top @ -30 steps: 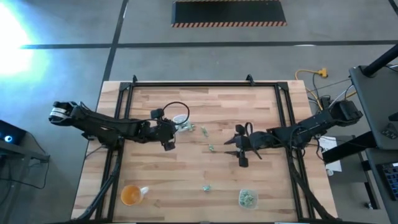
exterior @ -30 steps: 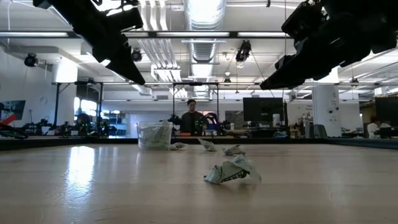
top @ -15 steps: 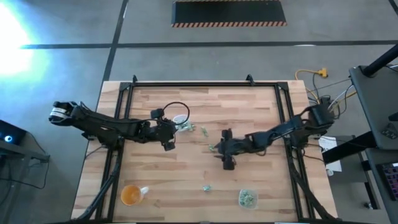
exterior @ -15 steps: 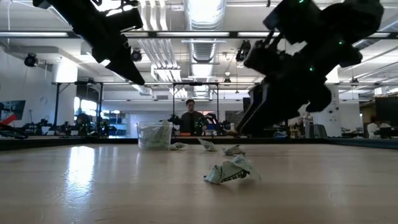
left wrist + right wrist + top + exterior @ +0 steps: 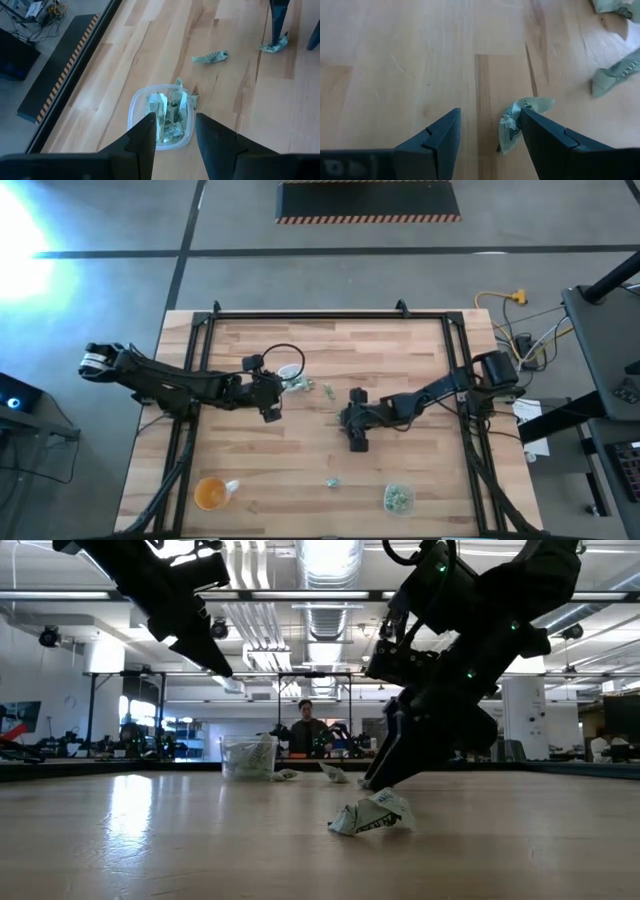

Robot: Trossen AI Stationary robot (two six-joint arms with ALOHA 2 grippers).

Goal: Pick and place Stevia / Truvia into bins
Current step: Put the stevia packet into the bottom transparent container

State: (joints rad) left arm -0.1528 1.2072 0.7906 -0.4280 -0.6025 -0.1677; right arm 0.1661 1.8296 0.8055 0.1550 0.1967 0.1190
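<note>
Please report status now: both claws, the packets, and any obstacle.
Right claw open, low at a crumpled packet mid-table, packet against one finger, not gripped. Left claw open, empty, above the filled bin. Loose packets remain. No obstacle seen.

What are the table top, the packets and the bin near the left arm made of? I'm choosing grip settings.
The table top looks like butcher-block wood, glossy: joined planks with grain show. The packets look like thin paper, crumpled and creased. The bin looks like clear glossy plastic: the packets inside show through its wall.
</note>
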